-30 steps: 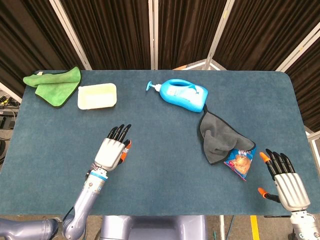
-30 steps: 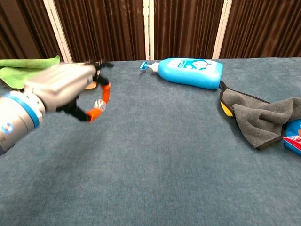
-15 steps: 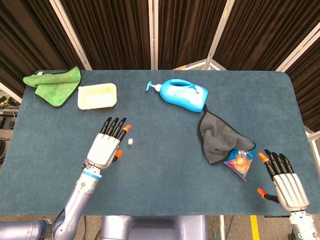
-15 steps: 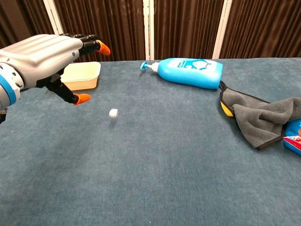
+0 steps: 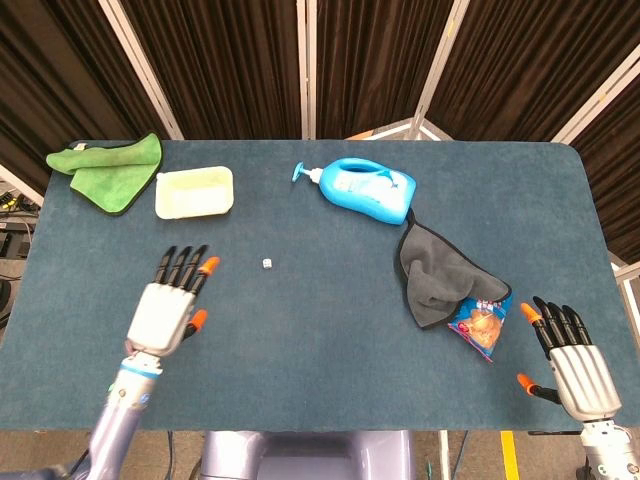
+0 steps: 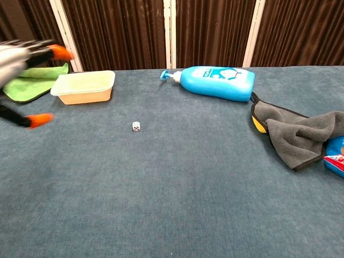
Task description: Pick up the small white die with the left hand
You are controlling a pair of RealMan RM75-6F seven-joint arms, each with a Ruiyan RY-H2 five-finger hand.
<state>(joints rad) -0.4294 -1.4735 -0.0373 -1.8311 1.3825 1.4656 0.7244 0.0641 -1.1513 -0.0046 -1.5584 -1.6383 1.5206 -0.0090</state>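
The small white die [image 5: 267, 264] lies alone on the blue table, seen also in the chest view as the die [image 6: 136, 126]. My left hand [image 5: 170, 300] hovers well to the left of it and nearer to me, fingers spread, holding nothing. In the chest view only a blurred part of that hand shows at the left edge. My right hand [image 5: 572, 360] hovers open near the table's front right corner, far from the die.
A cream tray [image 5: 195, 192] and a green cloth [image 5: 105, 170] lie at the back left. A blue pump bottle [image 5: 365, 188] lies on its side at the back middle. A grey cloth [image 5: 438, 272] and a snack bag [image 5: 480, 325] sit on the right.
My left hand let go of the die, which now lies on the table. The hand then pulled away to the left and toward me. The right hand stayed put.
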